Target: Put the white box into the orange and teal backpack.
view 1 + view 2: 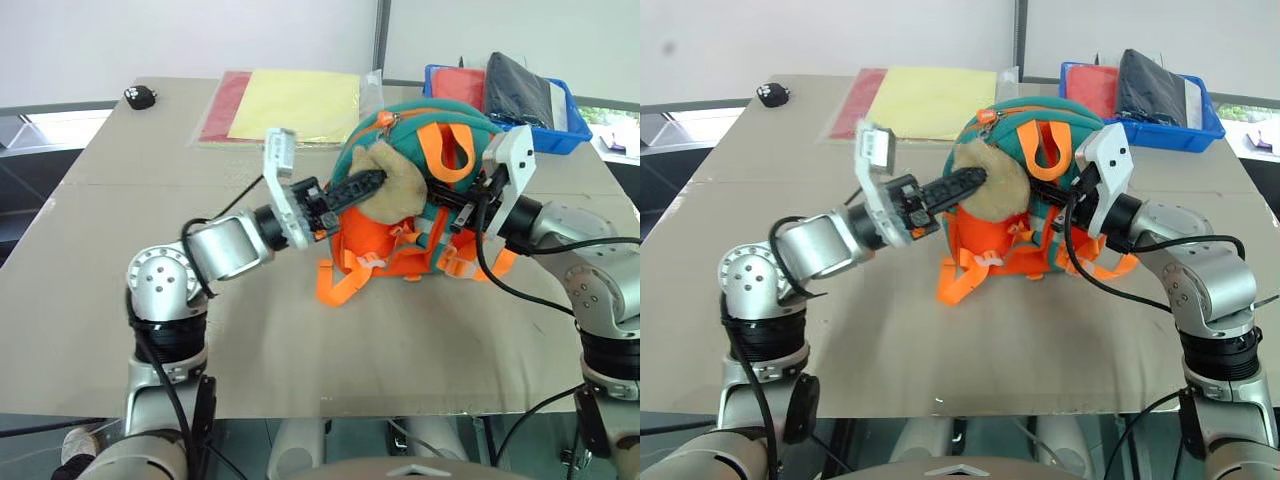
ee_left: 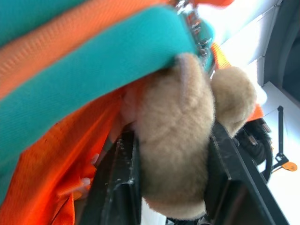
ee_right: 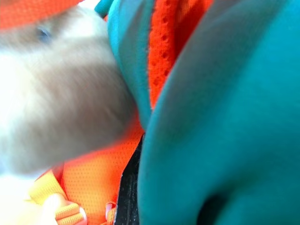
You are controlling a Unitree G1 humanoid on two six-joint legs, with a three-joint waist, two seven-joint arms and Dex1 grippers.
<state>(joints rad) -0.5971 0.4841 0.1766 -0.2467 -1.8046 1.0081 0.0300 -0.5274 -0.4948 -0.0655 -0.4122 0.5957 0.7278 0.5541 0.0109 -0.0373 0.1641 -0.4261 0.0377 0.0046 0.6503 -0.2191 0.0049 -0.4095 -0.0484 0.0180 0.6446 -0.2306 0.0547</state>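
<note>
The tan tabletop [image 1: 300, 360] is bare along its near edge, with a faint seam running across it farther back. At mid-table the orange and teal backpack [image 1: 395, 250] stands upright, its orange straps splayed on the surface in front. The left gripper [image 1: 372, 181] reaches in from the left and is closed on the tan plush charm [image 2: 180, 154]; the left wrist view shows the plush squeezed between the two black fingers [image 2: 115, 187]. The right gripper [image 1: 450, 197] presses in from the right at the pack's teal upper part, fingers closed on the teal fabric by the orange top handle [image 1: 440, 150].

Behind the pack lies a clear sleeve of yellow and red sheets [image 1: 290, 105]. A blue bin [image 1: 565, 135] sits at the far right, holding something red and a dark bundle. A small black object [image 1: 140, 97] rests at the far left corner. Beyond the table stands a pale wall [image 1: 200, 35].
</note>
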